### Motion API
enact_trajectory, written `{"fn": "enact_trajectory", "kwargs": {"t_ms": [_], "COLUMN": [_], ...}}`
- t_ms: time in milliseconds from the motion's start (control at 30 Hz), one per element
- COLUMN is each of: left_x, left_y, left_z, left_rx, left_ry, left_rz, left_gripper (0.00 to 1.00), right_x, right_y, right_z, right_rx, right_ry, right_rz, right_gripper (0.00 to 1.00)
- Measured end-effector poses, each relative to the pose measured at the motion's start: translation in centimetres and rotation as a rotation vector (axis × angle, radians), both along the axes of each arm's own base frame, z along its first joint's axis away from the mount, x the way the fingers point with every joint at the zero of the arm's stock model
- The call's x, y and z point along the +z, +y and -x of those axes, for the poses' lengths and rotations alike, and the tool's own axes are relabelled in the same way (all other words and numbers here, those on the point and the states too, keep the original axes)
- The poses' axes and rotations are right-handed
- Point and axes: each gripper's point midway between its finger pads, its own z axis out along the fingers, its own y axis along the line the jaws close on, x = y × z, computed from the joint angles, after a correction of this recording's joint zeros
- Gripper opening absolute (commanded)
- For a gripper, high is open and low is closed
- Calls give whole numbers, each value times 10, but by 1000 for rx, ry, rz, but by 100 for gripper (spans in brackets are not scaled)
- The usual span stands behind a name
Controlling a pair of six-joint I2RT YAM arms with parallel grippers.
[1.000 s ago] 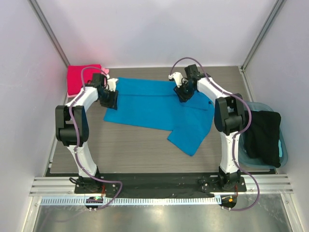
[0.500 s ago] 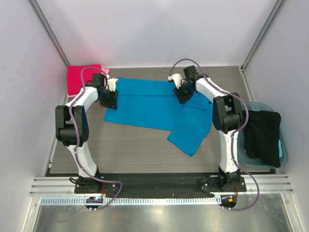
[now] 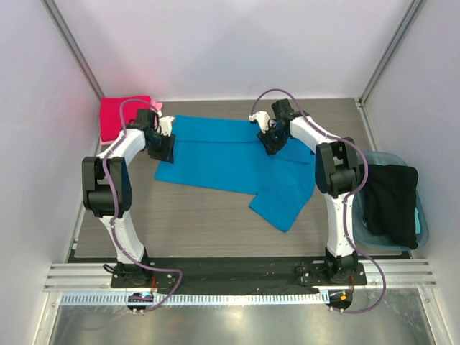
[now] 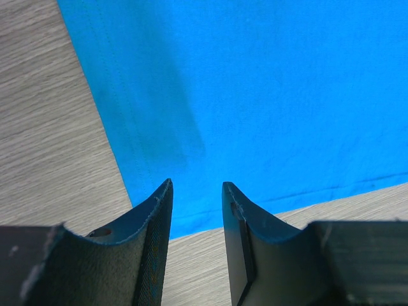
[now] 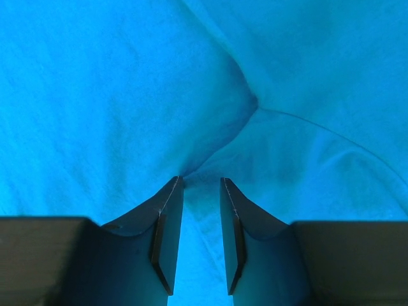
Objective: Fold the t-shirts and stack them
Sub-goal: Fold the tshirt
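A bright blue t-shirt (image 3: 223,162) lies spread on the wooden table (image 3: 201,215), with one part trailing toward the near right. My left gripper (image 3: 162,147) hangs over the shirt's left edge. In the left wrist view its jaws (image 4: 196,183) are parted and empty above the hem (image 4: 268,95), with bare table between them. My right gripper (image 3: 267,138) is low on the shirt's upper middle. Its jaws (image 5: 201,180) are slightly parted, tips resting at a crease in the blue cloth (image 5: 115,95). A crimson red shirt (image 3: 118,116) lies folded in the far left corner, with a bit of pale pink (image 3: 157,106) beside it.
A translucent blue tub (image 3: 425,223) holding dark cloth (image 3: 392,201) stands at the right edge of the table. White walls close the table at the back and on both sides. The arm bases are on a rail at the near edge.
My right gripper has come down a little over the blue shirt. The left arm and the shirts have not moved.
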Motion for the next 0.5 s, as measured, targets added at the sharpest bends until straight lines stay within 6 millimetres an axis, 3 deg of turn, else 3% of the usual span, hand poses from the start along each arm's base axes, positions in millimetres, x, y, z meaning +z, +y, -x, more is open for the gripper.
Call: {"fn": "enact_trajectory", "kwargs": {"t_ms": [133,167,300,500], "left_x": [0,0,0,0], "left_y": [0,0,0,0], "left_z": [0,0,0,0], "left_rx": [0,0,0,1], "left_ry": [0,0,0,0], "left_rz": [0,1,1,1], "left_gripper": [38,38,38,38], "right_x": [-4,-4,-4,-4], "right_y": [0,0,0,0], "right_z": [1,1,1,1], "right_rx": [-3,-4,-8,-16], "right_ry": [9,10,12,13], "right_rz": [1,1,0,1], "right_gripper": [26,18,3,1]}}
